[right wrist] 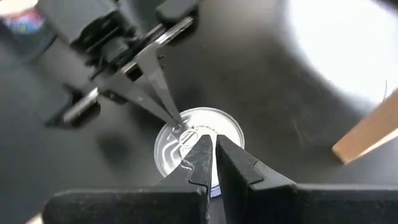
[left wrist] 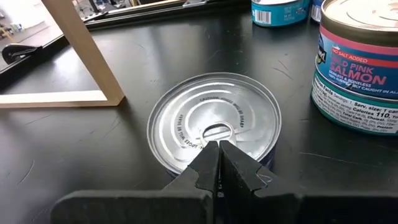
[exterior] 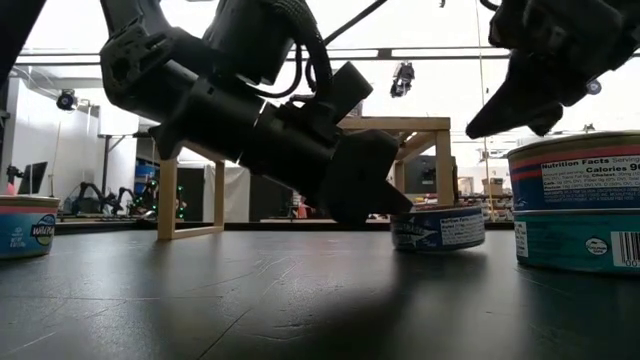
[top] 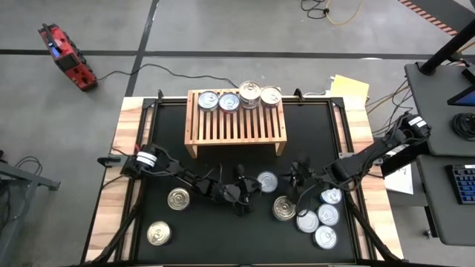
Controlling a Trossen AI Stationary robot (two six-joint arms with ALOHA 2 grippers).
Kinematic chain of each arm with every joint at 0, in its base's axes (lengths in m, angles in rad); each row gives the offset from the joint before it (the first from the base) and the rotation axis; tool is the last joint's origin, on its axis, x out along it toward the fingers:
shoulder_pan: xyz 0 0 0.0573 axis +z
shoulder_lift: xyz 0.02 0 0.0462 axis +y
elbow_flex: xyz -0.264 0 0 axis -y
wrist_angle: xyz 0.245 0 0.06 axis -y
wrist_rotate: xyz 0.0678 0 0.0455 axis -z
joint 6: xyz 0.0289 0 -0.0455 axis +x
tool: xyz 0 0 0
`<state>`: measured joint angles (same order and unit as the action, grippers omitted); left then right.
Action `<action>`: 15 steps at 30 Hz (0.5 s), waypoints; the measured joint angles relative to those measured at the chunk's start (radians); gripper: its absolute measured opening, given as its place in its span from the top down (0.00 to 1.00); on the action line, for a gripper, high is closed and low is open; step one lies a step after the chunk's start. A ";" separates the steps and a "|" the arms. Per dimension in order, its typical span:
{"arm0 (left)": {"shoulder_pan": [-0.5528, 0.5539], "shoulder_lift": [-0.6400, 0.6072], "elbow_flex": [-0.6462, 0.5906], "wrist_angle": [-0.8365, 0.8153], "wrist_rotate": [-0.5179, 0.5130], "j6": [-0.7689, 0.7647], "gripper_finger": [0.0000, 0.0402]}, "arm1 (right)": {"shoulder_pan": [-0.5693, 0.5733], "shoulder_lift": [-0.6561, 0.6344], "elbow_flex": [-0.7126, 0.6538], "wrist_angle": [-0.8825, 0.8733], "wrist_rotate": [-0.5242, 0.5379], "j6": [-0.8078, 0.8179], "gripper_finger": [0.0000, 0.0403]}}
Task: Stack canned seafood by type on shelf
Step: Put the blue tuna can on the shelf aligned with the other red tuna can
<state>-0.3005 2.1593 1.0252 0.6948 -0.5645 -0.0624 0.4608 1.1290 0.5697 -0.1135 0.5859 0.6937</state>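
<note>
Closest to the lens in the low view, the left arm fills the upper left and centre of the frame, its left end effector angled down toward the dark surface. Its fingers are pressed together, holding nothing, with the tip over the lid of a flat tin. From the other side, the right end effector points at that same tin, its fingers likewise pressed together and empty; whether either tip touches the lid cannot be told. In the high view this tin lies at centre frame, between the left end effector and the right end effector.

A stack of two tins stands just beside the flat tin, at the right edge of the left wrist view; in the high view it is at lower centre-right. Four more tins cluster at lower right of the high view. Two tins sit apart at lower left, one near the left arm and one closer to the bottom edge.

At upper centre of the high view, the shelf carries four tins in a row along its far edge. At the right edge of the low view, two tins stand stacked.
</note>
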 joint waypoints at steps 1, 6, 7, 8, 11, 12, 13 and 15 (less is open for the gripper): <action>-0.003 0.000 0.000 -0.002 -0.007 0.000 1.00 | -0.003 0.000 0.000 0.000 -0.001 0.031 0.97; -0.011 0.000 -0.002 -0.010 -0.009 0.000 1.00 | -0.011 0.000 0.000 0.000 -0.011 0.153 0.97; -0.011 0.001 -0.002 -0.009 -0.009 0.000 1.00 | -0.016 0.000 0.000 0.000 -0.013 0.175 0.97; -0.011 0.001 -0.002 -0.009 -0.009 0.000 1.00 | -0.022 0.000 0.000 0.000 -0.017 0.190 0.97; -0.011 0.001 -0.002 -0.008 -0.006 0.000 1.00 | -0.042 0.000 0.000 0.000 -0.042 0.218 0.97; -0.011 0.001 -0.002 -0.008 -0.005 0.000 1.00 | -0.049 0.002 0.000 0.000 -0.059 0.223 0.97; -0.011 0.001 -0.002 -0.008 -0.005 0.000 1.00 | -0.054 0.004 0.000 0.000 -0.072 0.225 0.97; -0.011 0.001 -0.002 -0.008 -0.005 0.000 1.00 | -0.063 0.005 0.000 0.000 -0.097 0.224 0.97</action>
<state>-0.3119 2.1601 1.0229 0.6872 -0.5694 -0.0620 0.3981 1.1343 0.5697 -0.1139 0.4888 0.9178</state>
